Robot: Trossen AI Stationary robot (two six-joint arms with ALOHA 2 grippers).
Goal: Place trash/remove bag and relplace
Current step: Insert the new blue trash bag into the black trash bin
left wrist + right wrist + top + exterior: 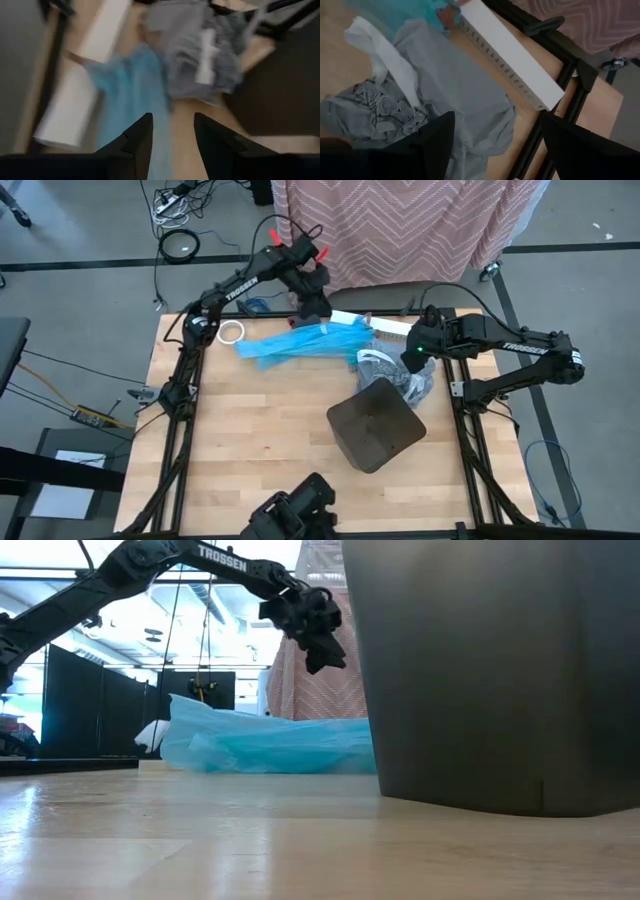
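Note:
The grey bag point(392, 372) lies crumpled on the table between the dark bin point(375, 423) and a long white box point(378, 324). My right gripper point(495, 135) hangs open above the bag point(450, 80), touching nothing. My left gripper point(318, 306) is open in the air near the table's far edge, over a bright blue plastic bag point(298, 343). Its fingers point(137, 140) point slanting down toward the blue bag point(132, 85) and the grey bag point(195, 45) beyond. In the low view my left gripper point(322, 640) is well above the blue bag point(265, 743). The trash is in view.
A white tape roll point(232, 332) lies at the far left of the table. The white box point(507, 55) runs along the far edge beside the black frame rail point(555, 95). The bin point(490, 670) fills the low view's right half. Bare wood lies at the near left.

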